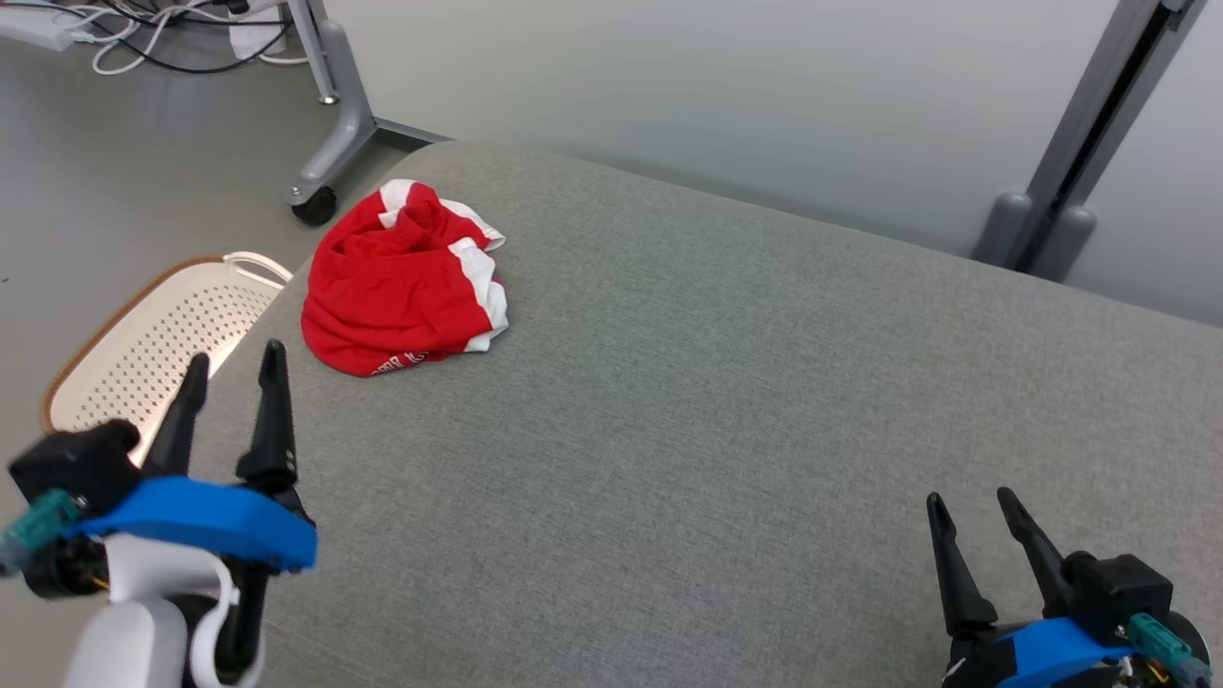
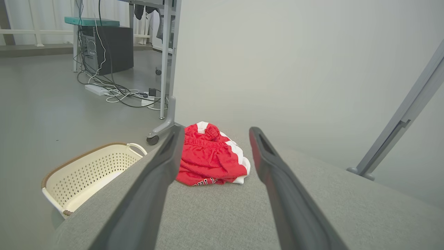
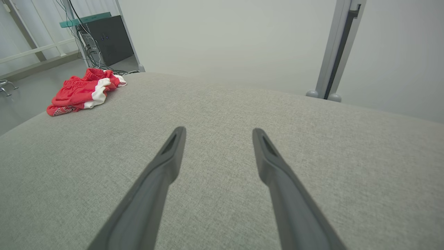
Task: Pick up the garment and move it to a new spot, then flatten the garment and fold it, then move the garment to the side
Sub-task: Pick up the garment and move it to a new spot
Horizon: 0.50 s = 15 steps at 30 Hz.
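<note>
The garment (image 1: 401, 282) is a pair of red shorts with white side stripes, lying crumpled near the far left corner of the grey padded surface (image 1: 717, 401). My left gripper (image 1: 236, 355) is open, a short way in front of the shorts and a little to their left, with nothing between its fingers. In the left wrist view the garment (image 2: 211, 158) lies ahead, framed by the open left gripper (image 2: 215, 130). My right gripper (image 1: 970, 497) stands open at the near right, far from the shorts. The right wrist view shows the garment (image 3: 83, 92) at the upper left and the open right gripper (image 3: 218, 129) over bare fabric.
A cream perforated laundry basket (image 1: 143, 349) stands on the floor just off the surface's left edge. A grey wheeled frame leg (image 1: 330, 143) and cables (image 1: 153, 43) lie beyond the far left corner. Another grey post (image 1: 1080, 143) rises at the back right.
</note>
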Motion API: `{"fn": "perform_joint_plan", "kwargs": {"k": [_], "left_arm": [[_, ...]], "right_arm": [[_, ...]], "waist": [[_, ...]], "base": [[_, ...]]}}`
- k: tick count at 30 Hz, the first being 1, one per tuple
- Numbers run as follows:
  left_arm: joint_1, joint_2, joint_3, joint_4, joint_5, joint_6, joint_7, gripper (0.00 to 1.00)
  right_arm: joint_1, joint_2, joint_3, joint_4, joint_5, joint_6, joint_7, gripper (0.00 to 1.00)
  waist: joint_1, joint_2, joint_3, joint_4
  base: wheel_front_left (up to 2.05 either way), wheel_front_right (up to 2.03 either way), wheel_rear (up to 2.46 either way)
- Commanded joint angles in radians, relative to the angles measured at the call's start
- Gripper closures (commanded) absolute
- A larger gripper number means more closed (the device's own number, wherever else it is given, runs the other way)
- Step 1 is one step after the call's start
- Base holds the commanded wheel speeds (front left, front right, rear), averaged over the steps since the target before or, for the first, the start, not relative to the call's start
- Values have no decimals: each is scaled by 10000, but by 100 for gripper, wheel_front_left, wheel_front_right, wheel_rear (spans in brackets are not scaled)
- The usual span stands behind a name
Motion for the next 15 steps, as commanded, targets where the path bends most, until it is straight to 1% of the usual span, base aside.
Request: {"fn": "perform_joint_plan", "kwargs": {"k": [1,2,3,6,11,15], "left_arm": [[-536,189,236,-323,-307,134,639,0],[-719,375,343,-392,-364,225,1029,0],[-954,446,434,-403,-528,306,1400,0],[-1735,929,804,-148,-693,537,2211,0],[-2918,1603,1271,929,-880,771,2912,0],[-3717,2006,1481,1910,-953,825,3212,0]], "right_arm": [[-243,-15,21,-68,-46,2,40,0],[-308,-15,73,-113,-72,2,69,0],[-382,-14,87,-152,-115,2,95,0],[-607,-13,228,-355,-291,2,200,0],[-1088,-147,414,-782,-499,2,327,0],[-1454,-366,505,-1140,-593,2,229,0]], "waist": [[0,-1,190,-101],[0,-1,319,-179],[0,-1,447,-249],[0,-1,924,-570],[0,-1,1795,-1197],[0,-1,2512,-1687]], "base": [[0,0,0],[0,0,0],[0,0,0],[0,0,0],[0,0,0],[0,0,0]]}}
